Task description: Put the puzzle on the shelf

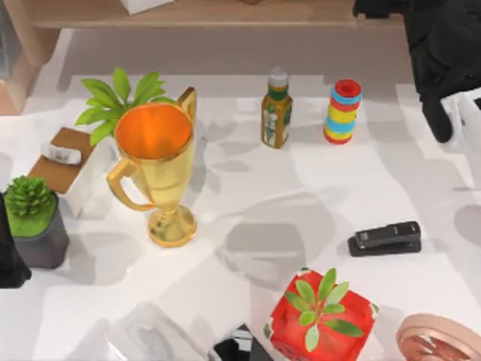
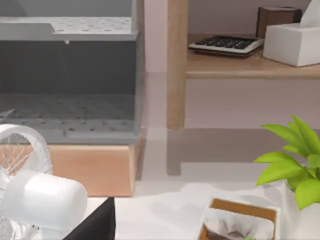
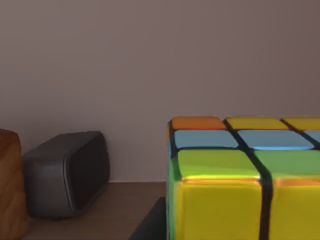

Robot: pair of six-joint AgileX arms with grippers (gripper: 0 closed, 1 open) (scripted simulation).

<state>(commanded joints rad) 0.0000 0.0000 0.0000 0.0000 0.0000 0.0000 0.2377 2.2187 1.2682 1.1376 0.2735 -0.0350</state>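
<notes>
The fingers (image 3: 150,225) of the right gripper (image 1: 379,7) appear to be closed on the small cube-shaped puzzle of yellow, green, blue and orange square tiles with dark lines between (image 3: 235,185): one dark finger is seen touching the cube's side at the lower edge of the right wrist view, and the cube is held close before that camera. The puzzle is placed over the long light-brown wooden board of the shelf (image 3: 120,205), at the upper right of the top view. Whether its underside already touches the board cannot be told. Near it, toward the left of the right wrist view, a dark grey rounded box (image 3: 65,172) is seen standing on the same board, apart from the puzzle.

The step in hand is judged to be the placing itself. For the next move, the puzzle should be lowered until it is borne by the board, the grip released, and the gripper drawn straight back so that the grey box is not touched.

The left arm (image 1: 9,263) is parked at the left edge of the top view, beside the white surface (image 1: 248,188).
</notes>
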